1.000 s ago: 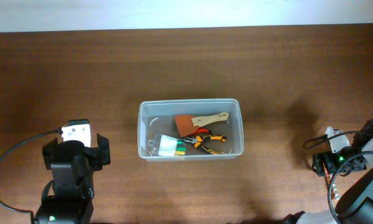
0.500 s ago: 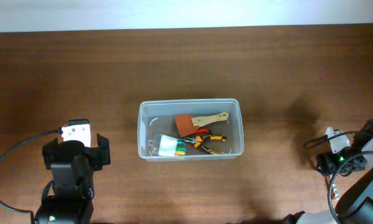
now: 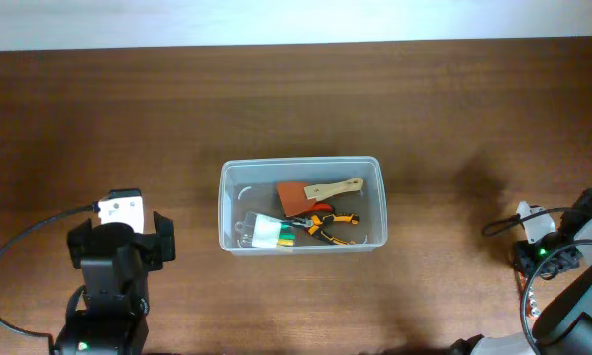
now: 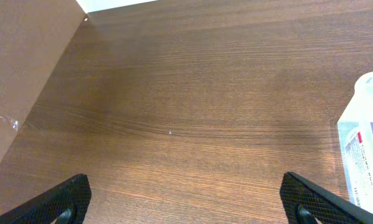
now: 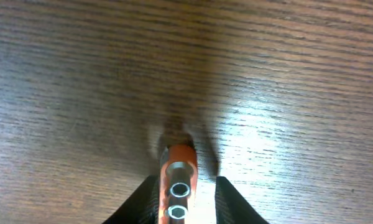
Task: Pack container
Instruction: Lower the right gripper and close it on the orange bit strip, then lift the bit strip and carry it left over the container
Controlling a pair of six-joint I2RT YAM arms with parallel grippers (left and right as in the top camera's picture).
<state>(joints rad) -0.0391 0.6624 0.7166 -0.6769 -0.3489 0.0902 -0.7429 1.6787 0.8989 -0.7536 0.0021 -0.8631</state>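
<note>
Clear plastic, overhead: the container [image 3: 301, 162] sits mid-table on the dark wooden table [image 3: 454, 108], its long side running left to right.
Contents, overhead: a wooden-handled brush [image 3: 321, 192] with reddish-brown bristles lies in the middle of the tub. Pliers [image 3: 331, 225] with orange-and-black handles lie just below it. A green-and-white item [image 3: 268, 232] lies at the left end, too small to name.
Left arm, overhead: the left arm [image 3: 113, 266] stands at the near left, well apart from the container.
Right arm, overhead: the right arm [image 3: 562, 258] is close to the table's right edge, well apart from the container.
Left wrist, gripper: the left gripper [image 4: 185, 202] has its black textured fingers [image 4: 62, 199] spread wide at the lower corners, with only table wood between them.
Left wrist, container: one rounded corner shows at the right edge, ahead of the right finger.
Right wrist, gripper: the right gripper [image 5: 185, 199] has black fingers [image 5: 143, 199] set close together on either side of an orange-and-metal object [image 5: 179, 158].
Right wrist, grip: I cannot tell whether the fingers press the object or only flank it.
Right wrist, object: its orange far end points at the wood, blurred, with shadow around it. The near metal end shows two small holes.
</note>
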